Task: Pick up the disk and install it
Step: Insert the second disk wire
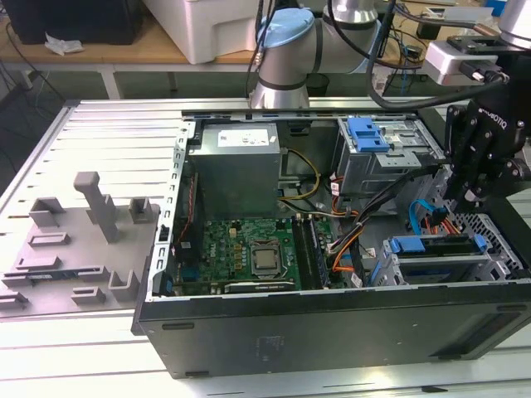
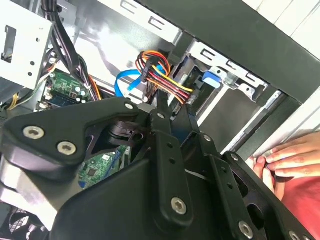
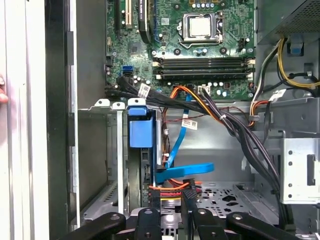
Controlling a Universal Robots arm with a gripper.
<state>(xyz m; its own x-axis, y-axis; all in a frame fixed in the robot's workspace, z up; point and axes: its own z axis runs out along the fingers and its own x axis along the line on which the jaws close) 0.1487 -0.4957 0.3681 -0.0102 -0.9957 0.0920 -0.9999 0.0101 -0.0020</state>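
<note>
Already done: as far as I can judge, the pick-up is over; the disk point(image 3: 141, 131) stands on edge in the lower drive bay point(image 3: 100, 150) at the front corner of the open computer case point(image 1: 332, 332), its blue carrier bracket facing up.
Disk in the exterior view: it sits low toward that view's right, just below the end effector point(image 1: 459, 199).
End effector: it hangs inside the case just beside the disk, right at the bundle of orange, red and yellow power wires point(image 2: 165, 82); I cannot tell whether it is clenched or released, or whether it grasps the plug.
Left to do: probably the seating or cabling at the bay, though I cannot confirm that any plug is home.
Other drive cage: 1 blue-handled cage point(image 1: 373, 141) sits at the back, apart from the work.
Person: 2 hands are held together beside the case.
Writing: the power supply point(image 1: 236, 162) carries a white label and the cables carry small tags, none readable from where I stand; lettering on the end effector's body I leave unread.
</note>
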